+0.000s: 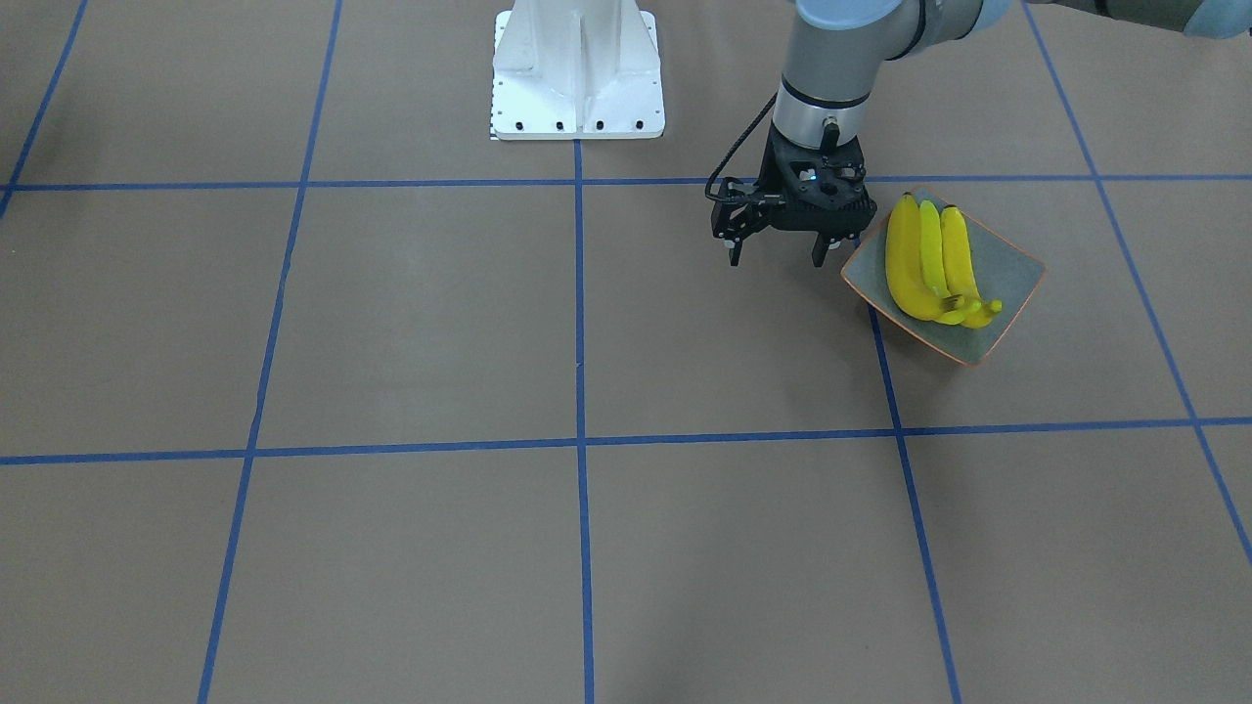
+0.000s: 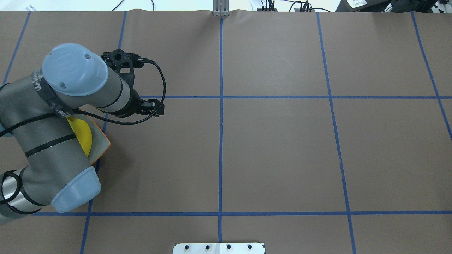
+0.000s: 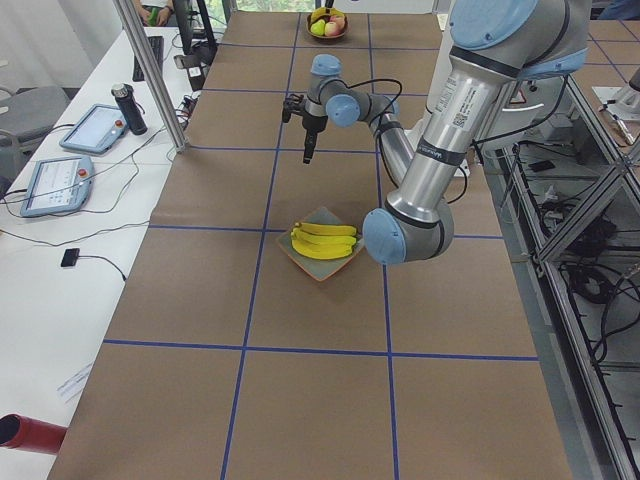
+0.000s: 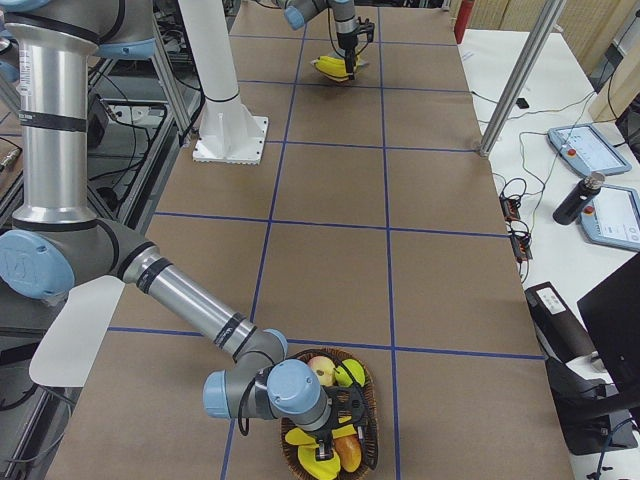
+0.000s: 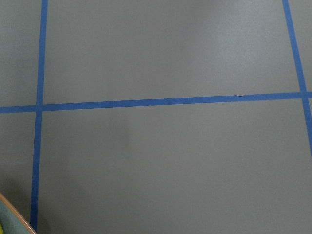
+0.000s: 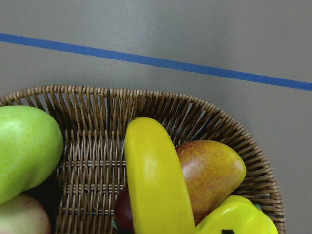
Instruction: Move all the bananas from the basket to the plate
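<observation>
1. We see our left tool (image 1: 776, 260) spread wide and empty, hanging over the worktop (image 1: 411, 323) just beside the plate (image 1: 1009, 274).
2. Three bananas (image 1: 917, 264) lie side by side on the plate.
3. Our right tool (image 4: 345, 425) hangs over the basket (image 4: 372, 395), well apart from the plate; it is partly spread, but we cannot tell whether it is closing.
4. One banana (image 6: 153, 185) lies in the basket, across a red-orange fruit (image 6: 212, 165) and near a green fruit (image 6: 24, 146).

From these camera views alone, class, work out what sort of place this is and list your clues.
Most likely a robotics lab: two industrial arms, the left arm and right arm, work at a table gridded with blue tape, with control pendants on a side bench.
</observation>
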`<move>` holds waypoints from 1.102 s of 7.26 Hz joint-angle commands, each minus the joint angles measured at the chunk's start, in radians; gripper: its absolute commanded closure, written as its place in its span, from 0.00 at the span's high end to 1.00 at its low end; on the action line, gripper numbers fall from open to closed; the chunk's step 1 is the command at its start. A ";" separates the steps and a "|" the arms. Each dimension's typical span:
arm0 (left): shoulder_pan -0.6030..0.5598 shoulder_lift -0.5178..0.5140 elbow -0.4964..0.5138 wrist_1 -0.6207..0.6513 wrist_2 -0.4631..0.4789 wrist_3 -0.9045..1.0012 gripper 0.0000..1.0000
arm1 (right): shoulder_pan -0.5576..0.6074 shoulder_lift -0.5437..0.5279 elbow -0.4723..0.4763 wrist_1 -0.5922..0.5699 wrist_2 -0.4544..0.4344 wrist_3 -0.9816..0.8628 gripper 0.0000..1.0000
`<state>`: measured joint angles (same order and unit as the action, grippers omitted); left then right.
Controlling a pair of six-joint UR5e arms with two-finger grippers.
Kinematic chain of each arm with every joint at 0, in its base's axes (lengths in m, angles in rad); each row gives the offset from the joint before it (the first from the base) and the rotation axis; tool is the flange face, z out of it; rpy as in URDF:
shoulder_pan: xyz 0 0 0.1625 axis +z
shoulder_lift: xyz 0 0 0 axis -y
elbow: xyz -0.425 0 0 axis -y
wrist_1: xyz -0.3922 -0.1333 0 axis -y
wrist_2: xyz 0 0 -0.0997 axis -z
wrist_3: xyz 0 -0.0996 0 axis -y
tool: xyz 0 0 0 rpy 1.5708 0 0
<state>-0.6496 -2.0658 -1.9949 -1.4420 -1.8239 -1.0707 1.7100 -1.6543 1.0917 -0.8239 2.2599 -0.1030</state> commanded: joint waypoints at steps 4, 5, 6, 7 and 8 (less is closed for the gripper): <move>0.002 0.012 -0.009 0.000 0.000 -0.003 1.00 | 0.017 0.050 0.055 -0.040 0.108 0.057 0.00; 0.004 0.012 -0.007 0.000 0.000 -0.003 1.00 | 0.084 0.042 0.088 -0.066 0.136 0.045 0.00; 0.005 0.012 -0.007 0.000 0.000 -0.003 1.00 | 0.109 0.036 0.132 -0.084 0.154 0.037 0.00; 0.007 0.010 -0.007 -0.003 -0.002 -0.003 1.00 | 0.096 0.037 0.172 -0.125 0.188 0.037 0.00; 0.010 0.000 -0.007 -0.005 -0.002 -0.014 1.00 | 0.065 0.045 0.201 -0.162 0.205 0.063 0.00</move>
<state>-0.6428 -2.0574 -2.0020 -1.4443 -1.8249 -1.0762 1.7968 -1.6144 1.2492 -0.9400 2.4361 -0.0588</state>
